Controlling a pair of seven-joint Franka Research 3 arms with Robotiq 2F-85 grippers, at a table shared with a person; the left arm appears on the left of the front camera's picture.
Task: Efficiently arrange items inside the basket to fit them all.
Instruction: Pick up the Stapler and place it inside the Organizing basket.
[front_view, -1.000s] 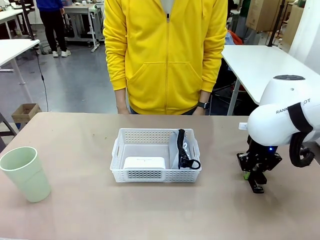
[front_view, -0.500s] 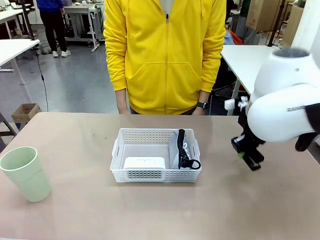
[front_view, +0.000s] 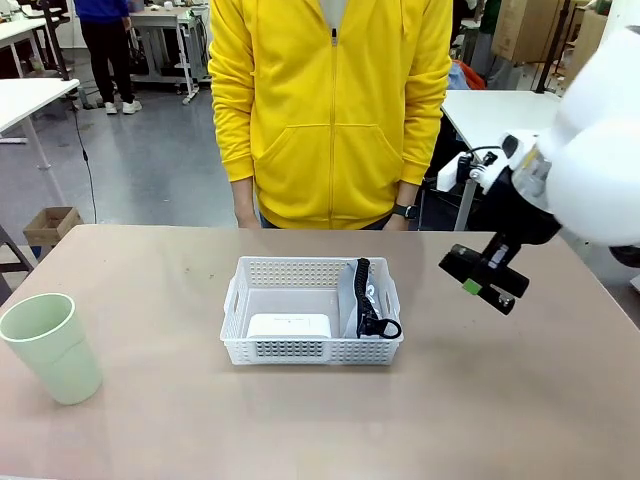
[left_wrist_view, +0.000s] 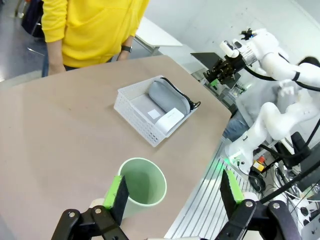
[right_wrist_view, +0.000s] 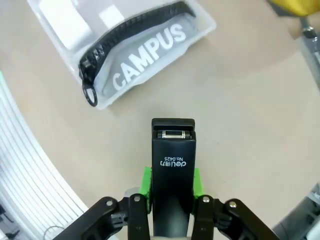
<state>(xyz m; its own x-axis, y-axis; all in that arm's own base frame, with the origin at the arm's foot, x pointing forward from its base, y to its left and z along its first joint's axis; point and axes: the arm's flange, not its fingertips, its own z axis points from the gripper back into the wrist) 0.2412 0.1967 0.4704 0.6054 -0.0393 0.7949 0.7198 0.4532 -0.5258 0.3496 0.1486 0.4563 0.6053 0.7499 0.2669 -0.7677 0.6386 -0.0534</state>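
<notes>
The white basket (front_view: 252, 272) sits mid-table with the grey "CAMPUS" pouch (right_wrist_view: 145, 52) standing on edge along its right side and the white screen device (front_view: 289, 325) at its front. My right gripper (front_view: 480, 277) hangs in the air right of the basket, shut on the black stapler (right_wrist_view: 173, 170). The pale green cup (front_view: 50, 346) stands upright at the table's left front. My left gripper (left_wrist_view: 173, 195) is open off to the side of the cup (left_wrist_view: 143, 182), its green pads (left_wrist_view: 116, 193) spread wide.
A person in a yellow hoodie (front_view: 330, 110) stands at the table's far edge behind the basket, hands down. In the left wrist view the table edge (left_wrist_view: 210, 155) drops off just beyond the cup. Bare tabletop lies between cup and basket.
My right gripper has lifted the stapler off the table at the right and carried it up and leftward toward the basket. Cup, basket and person have not moved.
</notes>
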